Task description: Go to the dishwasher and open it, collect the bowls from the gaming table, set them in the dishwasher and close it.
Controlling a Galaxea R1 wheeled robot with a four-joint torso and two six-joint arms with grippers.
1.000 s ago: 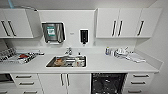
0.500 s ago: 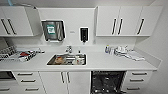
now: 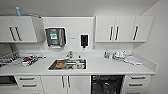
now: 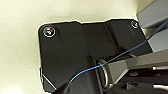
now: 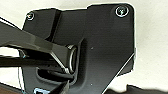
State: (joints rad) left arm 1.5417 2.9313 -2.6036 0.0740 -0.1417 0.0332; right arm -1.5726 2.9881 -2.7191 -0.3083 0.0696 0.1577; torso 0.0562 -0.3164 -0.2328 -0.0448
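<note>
Ahead we face white counter (image 3: 100, 67); dishwasher (image 3: 107, 84) at lower right of frame, dark interior showing, seemingly open. Sink (image 3: 67, 64) at centre. Gripper states: we cannot tell.

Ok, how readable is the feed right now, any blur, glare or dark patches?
Head view: soft blur throughout, even bright light on the white counter, no harsh glare; the dishwasher opening reads as a dark patch with little detail. Both wrist views: blurry, pale background washed out.

White cabinets (image 3: 116, 28) and countertop (image 3: 100, 66) (dark bar handles) — the dishwasher (image 3: 107, 84) opening shows black.
</note>
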